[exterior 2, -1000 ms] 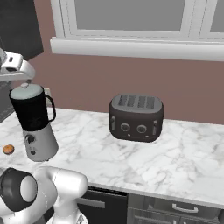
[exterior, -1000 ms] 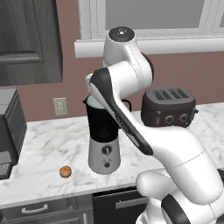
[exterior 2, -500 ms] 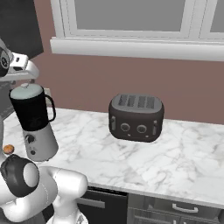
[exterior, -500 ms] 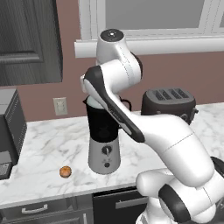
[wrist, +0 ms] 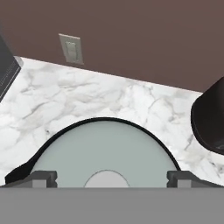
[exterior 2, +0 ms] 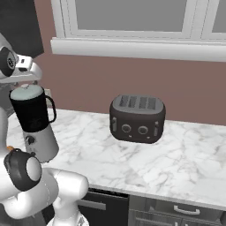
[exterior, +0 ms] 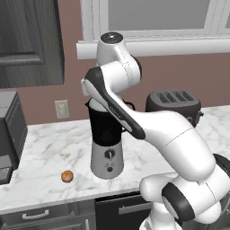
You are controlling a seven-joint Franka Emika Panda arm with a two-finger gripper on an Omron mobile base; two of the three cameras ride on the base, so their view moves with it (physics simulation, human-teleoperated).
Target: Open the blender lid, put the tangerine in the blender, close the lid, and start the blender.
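Pale grey-blue, the round domed blender lid [wrist: 105,153] sits closed on top of the black blender jar on its silver-grey tapered base [exterior: 107,148], with its small lighter knob [wrist: 106,179] showing at the lower middle of the hand view. That blender stands upright on the white marbled stone table [exterior: 49,152], its black dial and buttons facing the front edge, and its loop handle shows on the jar's right side in the right base view. No brand, label or lettering can be read on the blender or on anything near it.

The robot's two small dark fingers [wrist: 43,177] stand wide apart, one at each side of the lid and just above it, holding nothing; whether they touch the lid cannot be told. In the left base view the white arm bends down over the jar and hides the hand itself.

A small round orange tangerine [exterior: 67,176] lies on the table to the left of the blender base, near the front edge and apart from it.

Further right a dark four-slot toaster [exterior 2: 137,118] with round knobs stands on the table, well apart from the blender. On the reddish-brown wall behind is a pale wall socket plate [wrist: 71,48], and above it a white window sill [exterior 2: 141,48].
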